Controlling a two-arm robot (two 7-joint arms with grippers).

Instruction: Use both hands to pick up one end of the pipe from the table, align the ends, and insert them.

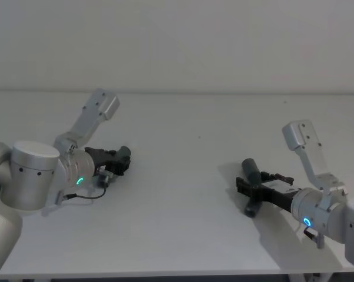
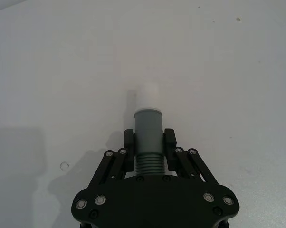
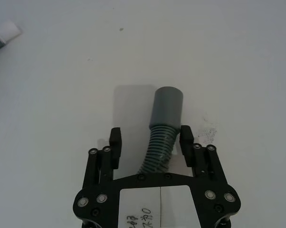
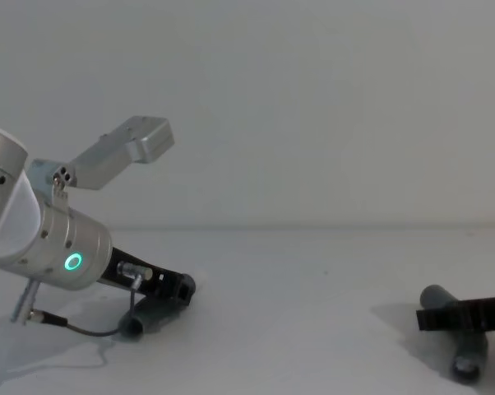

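Pipe (image 2: pixel 147 126): left gripper (image 2: pixel 149 141) clamps one piece, right gripper (image 3: pixel 151 135) straddles other

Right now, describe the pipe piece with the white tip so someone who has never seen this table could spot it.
On the white table, look to the robot's left side, where the left gripper is shut on a short grey pipe piece. Its collar ends in a white tip; the other piece, lying inside the open right gripper, shows a plain grey end instead.
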